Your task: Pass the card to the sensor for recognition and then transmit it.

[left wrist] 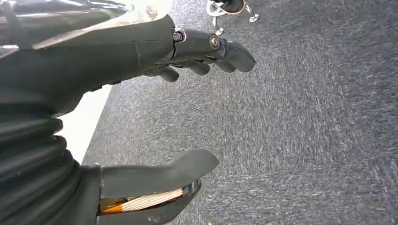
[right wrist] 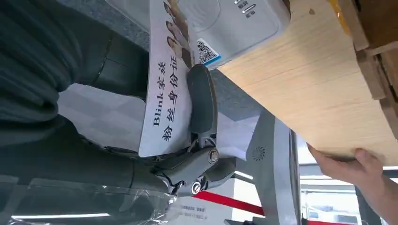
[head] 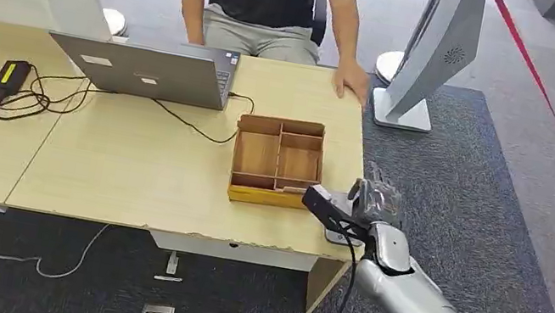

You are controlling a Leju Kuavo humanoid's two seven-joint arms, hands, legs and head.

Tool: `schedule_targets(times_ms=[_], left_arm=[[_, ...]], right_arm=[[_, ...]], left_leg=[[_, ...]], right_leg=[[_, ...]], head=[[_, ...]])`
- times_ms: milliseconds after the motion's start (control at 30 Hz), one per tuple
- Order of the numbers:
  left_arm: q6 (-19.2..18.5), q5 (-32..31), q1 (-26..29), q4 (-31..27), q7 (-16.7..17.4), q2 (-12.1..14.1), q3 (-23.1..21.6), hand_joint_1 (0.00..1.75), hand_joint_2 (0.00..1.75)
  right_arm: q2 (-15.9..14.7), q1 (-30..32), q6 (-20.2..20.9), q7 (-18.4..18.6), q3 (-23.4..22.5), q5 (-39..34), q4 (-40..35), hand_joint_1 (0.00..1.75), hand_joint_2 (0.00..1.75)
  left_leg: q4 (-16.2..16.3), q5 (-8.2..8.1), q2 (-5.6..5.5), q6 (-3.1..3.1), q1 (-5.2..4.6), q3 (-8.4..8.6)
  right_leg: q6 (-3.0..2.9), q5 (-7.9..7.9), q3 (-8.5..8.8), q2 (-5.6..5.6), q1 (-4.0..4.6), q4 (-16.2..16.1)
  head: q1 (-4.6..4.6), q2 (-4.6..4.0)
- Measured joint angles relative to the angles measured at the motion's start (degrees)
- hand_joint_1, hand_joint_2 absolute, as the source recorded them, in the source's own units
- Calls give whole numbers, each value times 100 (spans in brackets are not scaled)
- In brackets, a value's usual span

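Already pinched only between thumb and fingers of the right hand (right wrist: 187,140), the card (right wrist: 166,89) over the sensor (right wrist: 230,23) could slip off the table (head: 166,180) edge; the left hand (left wrist: 155,108) hangs spread, holding nothing.

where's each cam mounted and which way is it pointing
Head view: high on the body, looking forward and down at the table; right arm and right hand enter.
Left wrist view: behind the left hand, facing carpet.
Right wrist view: behind the right hand, holding the card near the sensor.
Head and right wrist views share the person's hand.
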Motion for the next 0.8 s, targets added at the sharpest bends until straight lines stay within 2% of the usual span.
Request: schedule_targets(times_ms=[633, 800], left_arm=[[0, 0, 0, 0, -20, 0, 0, 0, 175], [-7, 0, 4, 0, -20, 0, 0, 0, 175]], right_arm=[[9, -51, -44, -66, -33, -92, 96, 175, 175], [-50, -145, -83, 81, -50, -72, 66, 175, 175]], left_leg=[[0, 0, 0, 0, 0, 7], [0, 1, -1, 0, -1, 5]], right_leg=[[0, 0, 9, 0, 0, 0], [0, 0, 8, 0, 0, 1]], head=[[0, 0], [0, 0]])
